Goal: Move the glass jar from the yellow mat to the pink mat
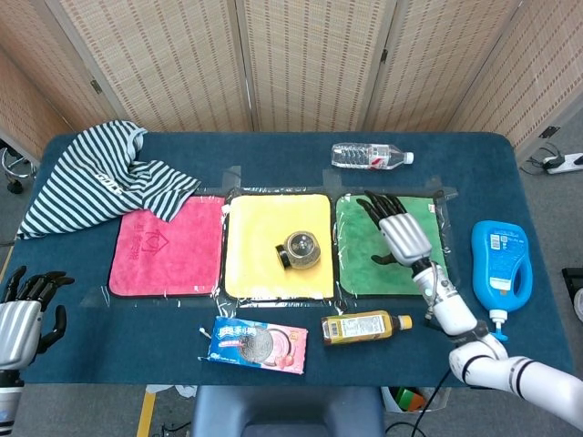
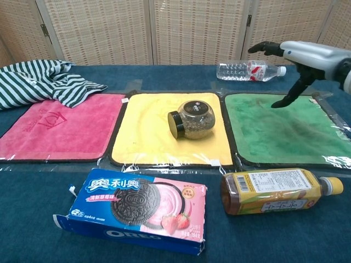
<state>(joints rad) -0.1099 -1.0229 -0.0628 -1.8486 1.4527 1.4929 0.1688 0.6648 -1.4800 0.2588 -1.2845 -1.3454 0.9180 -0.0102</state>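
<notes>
Glass jar [image 1: 301, 250] on side, mid yellow mat [image 1: 255, 273] — edges clear.

Bright, even overhead light, soft faint shadows, sharp focus throughout, slight wide-angle bowing at the edges.

My right hand [image 1: 401, 235] has a silver-grey shell across its back and black fingers [image 1: 375, 202] — behind it sits a grey wrist section, then a white rounded forearm casing. My left hand [image 1: 25, 309] looks the same — silver back, black fingers.
</notes>
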